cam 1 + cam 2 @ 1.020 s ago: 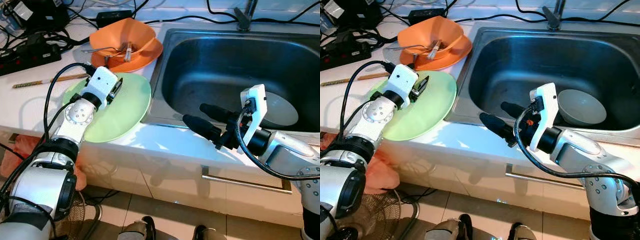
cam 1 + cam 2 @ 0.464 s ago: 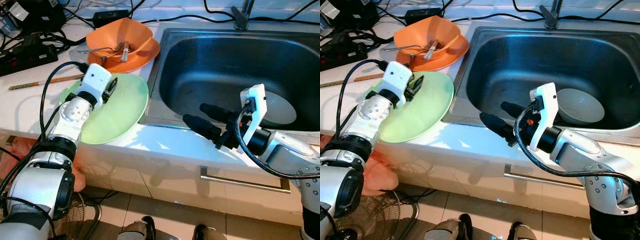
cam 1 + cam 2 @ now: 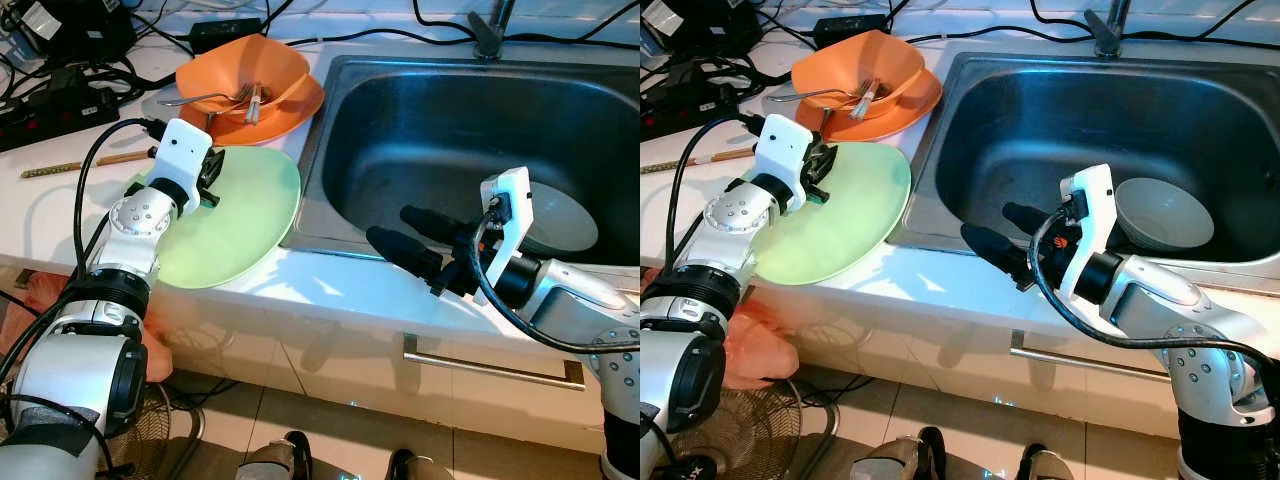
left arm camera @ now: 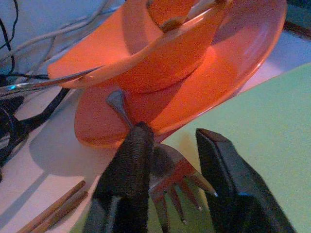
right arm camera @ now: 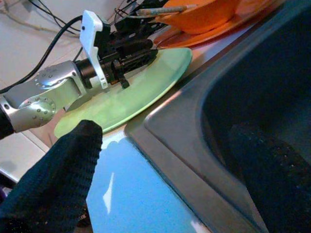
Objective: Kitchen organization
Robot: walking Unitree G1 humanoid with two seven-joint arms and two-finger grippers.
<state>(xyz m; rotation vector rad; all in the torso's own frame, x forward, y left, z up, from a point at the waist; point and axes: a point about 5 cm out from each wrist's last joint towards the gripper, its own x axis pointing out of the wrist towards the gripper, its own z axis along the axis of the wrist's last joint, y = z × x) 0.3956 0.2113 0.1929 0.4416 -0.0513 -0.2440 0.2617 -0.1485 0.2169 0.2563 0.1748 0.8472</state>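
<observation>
My left gripper [image 3: 207, 178] is over the far left rim of the light green plate [image 3: 240, 220], next to the orange plate [image 3: 290, 105] that carries an orange bowl [image 3: 245, 65]. In the left wrist view its fingers [image 4: 131, 165] are open around a metal fork [image 4: 170, 174]. The tines lie over the green plate and the handle runs over the orange plate's rim. More cutlery [image 3: 215, 97] rests in the orange bowl. My right gripper [image 3: 392, 226] hangs open over the near rim of the steel sink [image 3: 420, 130], holding nothing.
A grey bowl [image 3: 1160, 212] lies in the sink's right part, and a faucet [image 3: 490, 30] stands behind. Chopsticks [image 3: 80, 163], a power strip [image 3: 50, 105] and cables lie on the counter to the left. A drawer handle [image 3: 490, 360] runs below the counter edge.
My left gripper has shifted and turned a little over the far left rim of the green plate. The right arm has stayed put.
</observation>
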